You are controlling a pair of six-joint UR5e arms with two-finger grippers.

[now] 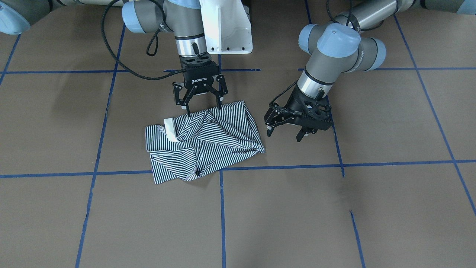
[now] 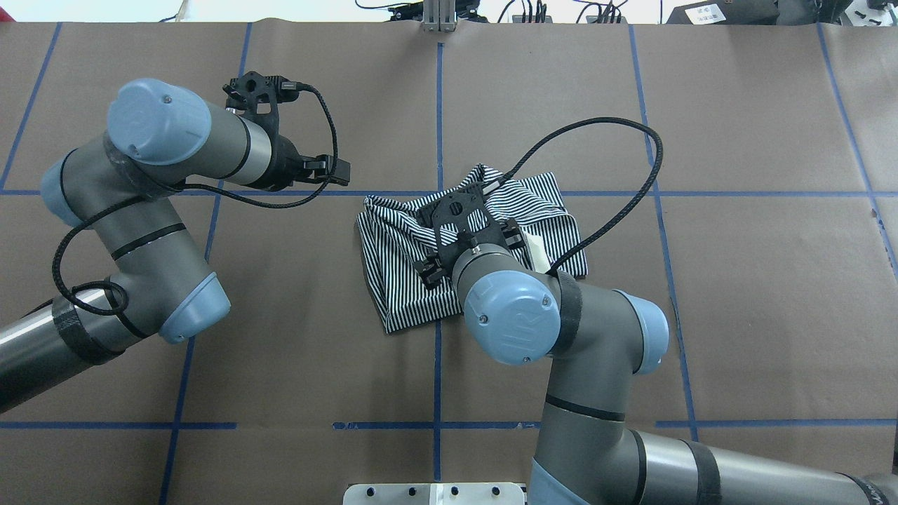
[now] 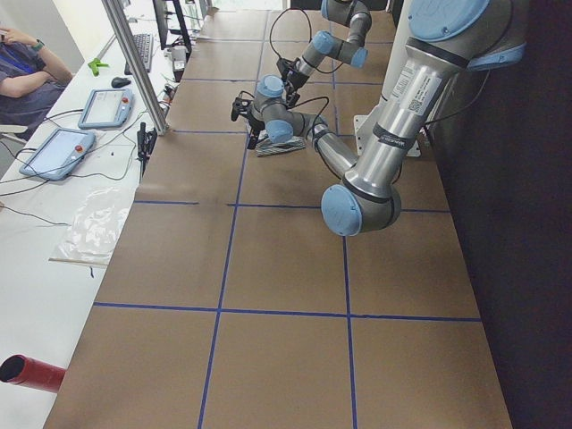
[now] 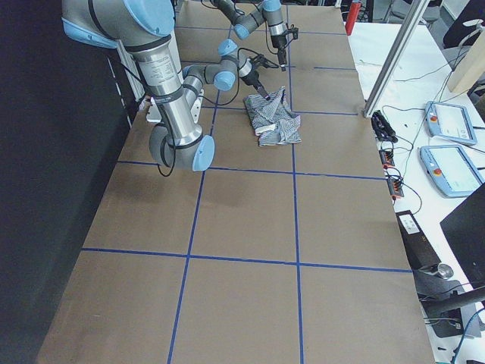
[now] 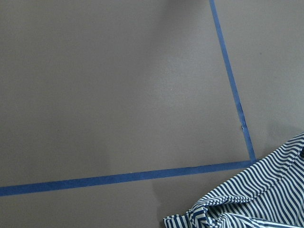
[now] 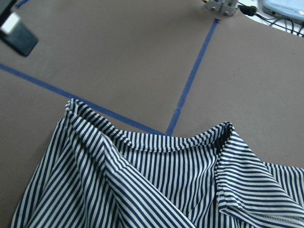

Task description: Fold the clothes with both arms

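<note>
The striped polo shirt point(image 1: 208, 141) lies crumpled on the brown table, its cream collar point(image 1: 171, 128) turned up on one side. It also shows in the overhead view point(image 2: 400, 252) and in both wrist views point(image 5: 251, 204) point(image 6: 142, 180). My right gripper point(image 1: 202, 106) hangs open over the shirt's edge nearest my base, fingertips clear above the cloth, holding nothing. From overhead the right gripper point(image 2: 463, 224) covers the shirt's middle. My left gripper point(image 1: 284, 134) is open and empty, tilted, just beside the shirt and apart from it, and also shows overhead point(image 2: 319, 168).
Blue tape lines point(image 1: 222, 208) divide the brown table surface into squares. The white pedestal base point(image 1: 227, 29) stands behind the shirt. An operators' bench with tablets point(image 3: 58, 152) point(image 4: 447, 159) runs along the table's far side, with a person point(image 3: 27, 71) seated there.
</note>
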